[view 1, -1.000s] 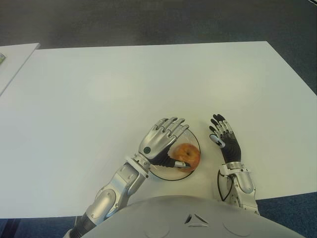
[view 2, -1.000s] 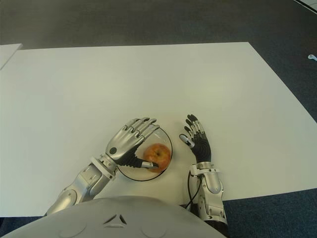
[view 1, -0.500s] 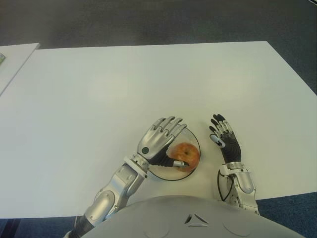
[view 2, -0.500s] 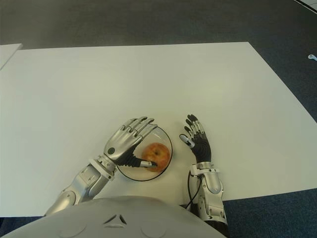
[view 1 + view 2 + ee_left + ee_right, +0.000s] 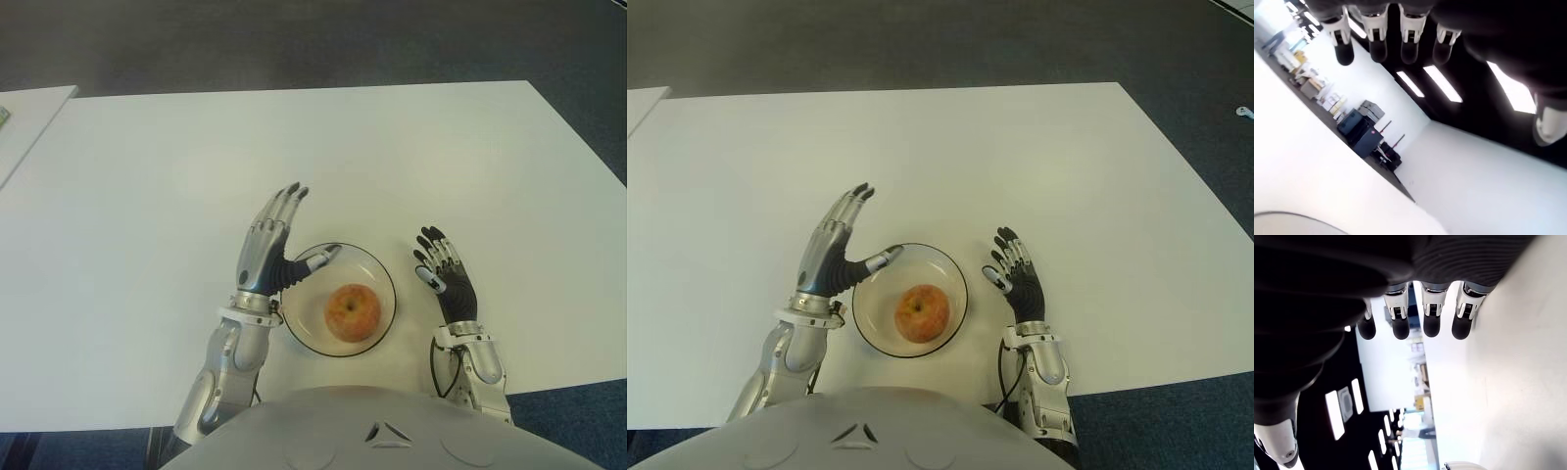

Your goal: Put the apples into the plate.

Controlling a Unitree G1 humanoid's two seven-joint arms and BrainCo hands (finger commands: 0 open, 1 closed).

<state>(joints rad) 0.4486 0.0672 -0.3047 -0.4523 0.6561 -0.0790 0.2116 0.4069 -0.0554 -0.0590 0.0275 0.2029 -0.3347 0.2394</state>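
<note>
Apple (image 5: 352, 311) inside plate (image 5: 376, 272)

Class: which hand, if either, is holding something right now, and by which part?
Neither. The left hand and right hand are open; the red-yellow apple sits free in the clear glass plate.

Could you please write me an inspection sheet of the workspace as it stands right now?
Surface: white table, bare apart from the job's things.
Job's things: one apple lying inside the clear plate.
Clutter: nothing seen.
Hands: left hand open, beside the plate's left rim, thumb over it; right hand open, right of the plate.
Cables: black cable at the right wrist.
Surroundings: dark carpet; second white table at left.
</note>
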